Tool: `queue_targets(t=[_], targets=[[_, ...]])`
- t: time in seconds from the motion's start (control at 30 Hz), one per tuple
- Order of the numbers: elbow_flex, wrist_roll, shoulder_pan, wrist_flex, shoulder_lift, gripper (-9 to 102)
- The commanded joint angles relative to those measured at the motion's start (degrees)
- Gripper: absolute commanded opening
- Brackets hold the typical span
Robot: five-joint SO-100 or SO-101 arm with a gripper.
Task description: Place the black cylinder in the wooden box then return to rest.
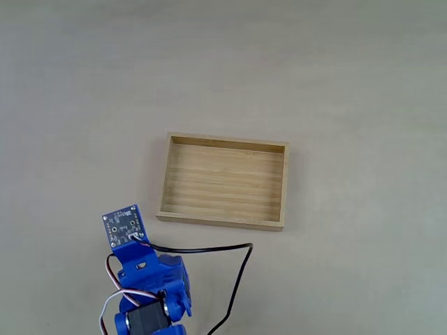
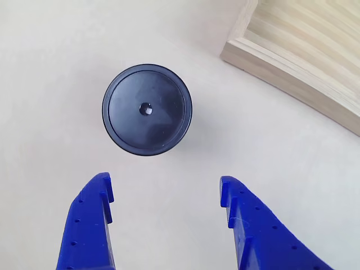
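In the other view the black cylinder stands upright on the pale table, its round top with a small centre dimple facing the camera. Below it my gripper is open, with its two blue fingers spread wide, nothing between them, and their tips short of the cylinder. A corner of the wooden box lies to the upper right of the cylinder. In the fixed view the wooden box sits mid-table with nothing in it. The blue arm reaches in from the bottom left, just left of the box's near corner.
A black cable loops from the arm across the table below the box. A small blue circuit board rides on top of the arm. Bare pale table surrounds the box on all sides.
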Motion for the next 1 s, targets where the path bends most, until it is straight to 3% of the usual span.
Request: queue_targets(t=[0.0, 0.53, 0.97], targets=[[-6.2, 0.6, 0.7, -3.4, 0.6, 28], [-6.1, 0.6, -0.4, -9.8, 6.0, 28], [-6.4, 0.2, -1.4, -9.4, 4.6, 28]])
